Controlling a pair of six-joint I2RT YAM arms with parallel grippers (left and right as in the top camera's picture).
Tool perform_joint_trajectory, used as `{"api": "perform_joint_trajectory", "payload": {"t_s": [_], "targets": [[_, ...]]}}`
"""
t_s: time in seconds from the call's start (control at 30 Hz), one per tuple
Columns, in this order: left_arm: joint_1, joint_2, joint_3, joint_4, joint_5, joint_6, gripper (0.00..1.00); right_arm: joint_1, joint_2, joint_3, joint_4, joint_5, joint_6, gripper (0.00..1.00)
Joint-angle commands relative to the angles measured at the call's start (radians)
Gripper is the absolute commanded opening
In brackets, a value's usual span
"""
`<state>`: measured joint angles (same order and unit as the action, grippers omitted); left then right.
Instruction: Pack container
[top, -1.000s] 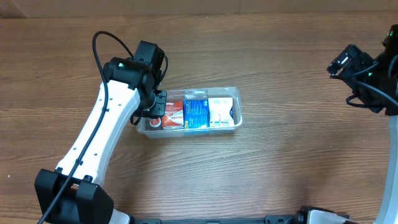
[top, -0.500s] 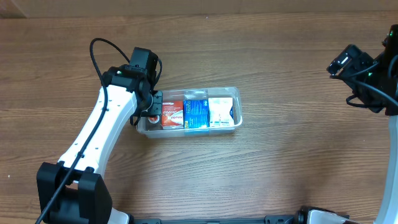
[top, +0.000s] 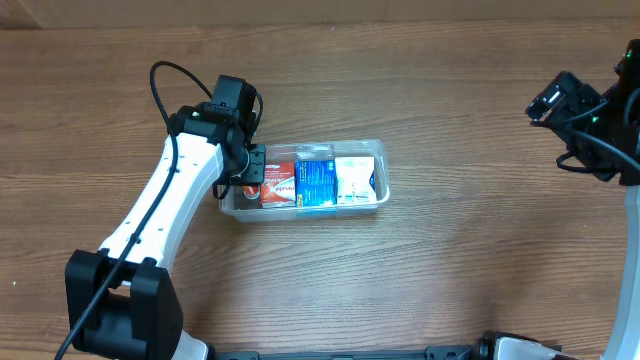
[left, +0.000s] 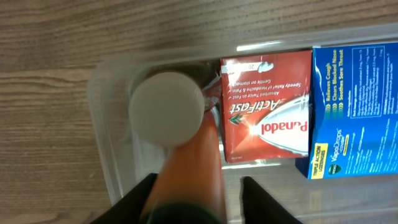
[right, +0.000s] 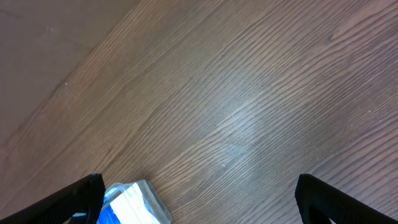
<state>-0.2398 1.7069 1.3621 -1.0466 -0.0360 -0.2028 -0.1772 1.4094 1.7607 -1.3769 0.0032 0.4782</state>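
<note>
The clear plastic container lies on the wooden table, left of centre. It holds a red Panadol box, a blue box and a white box. An orange bottle with a white cap sits tilted in the container's left end. My left gripper is over that end. In the left wrist view its fingers flank the bottle, with a gap on the right side. My right gripper is wide open and empty, high at the far right, and the right wrist view shows its fingers.
The container's corner shows low in the right wrist view. Bare wood table surrounds the container. The left arm's white link runs from the front left up to the container.
My left gripper came down a little over the container's left end. The boxes, the container and the right arm have not moved.
</note>
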Motion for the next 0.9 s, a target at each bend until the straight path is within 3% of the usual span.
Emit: {"api": "perform_joint_trajectory", "payload": {"t_s": [0.0,0.03,0.17,0.37,0.5,0.57,0.87], "targets": [[0.005,0.004,0.052,-0.060,0.030,0.004,0.68,-0.005,-0.005,0.011,0.006,-0.005,0.004,1.00],[0.005,0.004,0.076,-0.084,0.029,0.004,0.83,-0.005,-0.005,0.011,0.006,-0.005,0.004,1.00],[0.008,0.003,0.251,-0.228,0.026,0.004,0.73,-0.005,-0.005,0.011,0.006,-0.005,0.004,1.00],[0.082,-0.079,0.559,-0.472,-0.094,-0.113,0.75,-0.005,-0.005,0.011,0.006,-0.005,0.004,1.00],[0.189,-0.224,0.579,-0.522,-0.125,-0.166,0.80,-0.005,-0.005,0.011,0.006,-0.005,0.004,1.00],[0.259,-0.315,0.579,-0.539,-0.124,-0.195,1.00,-0.005,-0.005,0.011,0.006,-0.005,0.004,1.00],[0.318,-0.445,0.578,-0.550,-0.129,-0.194,1.00,-0.005,-0.005,0.011,0.006,-0.005,0.004,1.00]]}}
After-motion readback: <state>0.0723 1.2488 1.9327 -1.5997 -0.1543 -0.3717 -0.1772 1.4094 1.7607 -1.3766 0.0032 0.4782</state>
